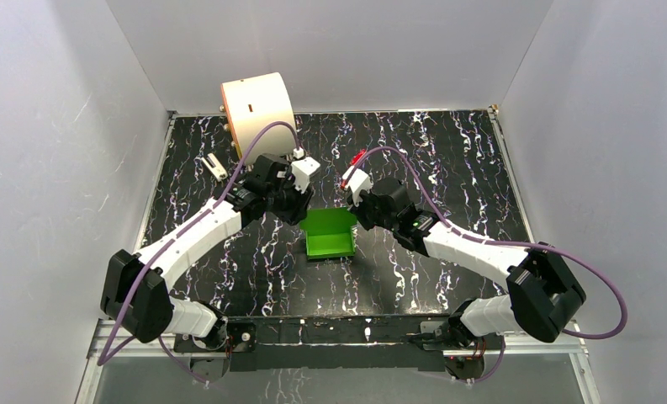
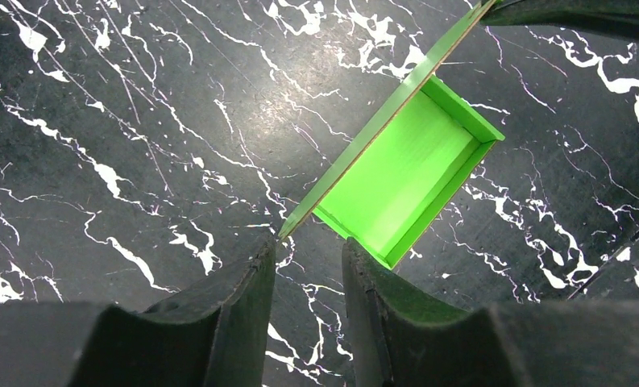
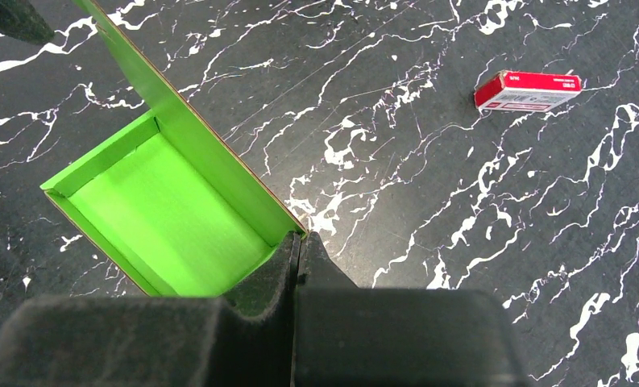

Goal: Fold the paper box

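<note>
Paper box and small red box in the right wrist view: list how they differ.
The paper box is bright green; the red box is red with a white face. The paper box is open, one tall flap raised; the red box is closed. The right gripper pinches the paper box's flap; the red box lies untouched. Both rest on the black marbled table.

I have the bright green paper box (image 1: pixel 330 236) midway across the black marbled desk (image 1: pixel 447 151), between my two arms. My left hand (image 2: pixel 308 251) is at its rear left corner and my right hand (image 3: pixel 298 242) at its rear right, one at each end of the raised rear flap. The large cream cylinder (image 1: pixel 258 105) sits behind the left arm at the desk's far edge. The small red carton (image 3: pixel 528 89) lies behind the right hand, well apart from the box.
</note>
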Robot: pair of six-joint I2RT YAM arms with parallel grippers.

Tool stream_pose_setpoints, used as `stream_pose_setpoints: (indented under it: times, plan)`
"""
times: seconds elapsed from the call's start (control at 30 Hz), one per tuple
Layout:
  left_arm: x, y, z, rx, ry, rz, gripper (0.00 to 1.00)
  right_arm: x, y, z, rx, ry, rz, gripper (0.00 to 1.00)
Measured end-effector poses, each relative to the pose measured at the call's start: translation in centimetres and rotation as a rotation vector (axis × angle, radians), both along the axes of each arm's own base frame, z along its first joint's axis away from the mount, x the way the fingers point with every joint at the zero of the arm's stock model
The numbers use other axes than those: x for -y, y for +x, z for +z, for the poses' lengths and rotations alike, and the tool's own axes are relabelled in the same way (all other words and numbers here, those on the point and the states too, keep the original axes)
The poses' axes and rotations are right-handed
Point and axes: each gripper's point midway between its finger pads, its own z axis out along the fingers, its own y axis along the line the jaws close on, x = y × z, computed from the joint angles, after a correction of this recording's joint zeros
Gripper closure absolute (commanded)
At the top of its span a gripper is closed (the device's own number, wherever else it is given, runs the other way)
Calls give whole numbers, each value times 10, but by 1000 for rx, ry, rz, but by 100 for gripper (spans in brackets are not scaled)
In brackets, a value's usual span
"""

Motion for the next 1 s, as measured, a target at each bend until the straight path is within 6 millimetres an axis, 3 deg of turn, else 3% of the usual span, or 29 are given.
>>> stream_pose_setpoints:
  times: [0.4,0.77,1.0]
  plan:
    - [-6,3,-4,-9,9,-30,74,-1,-1,0,-5,5,10,100]
    - [-4,3,-23,-74,18,-59,77,-2,-2,-1,-9,7,17,100]
    - [-2,5,-25,-97,5,-67,89,-3,-3,-1,-12,10,29,100]
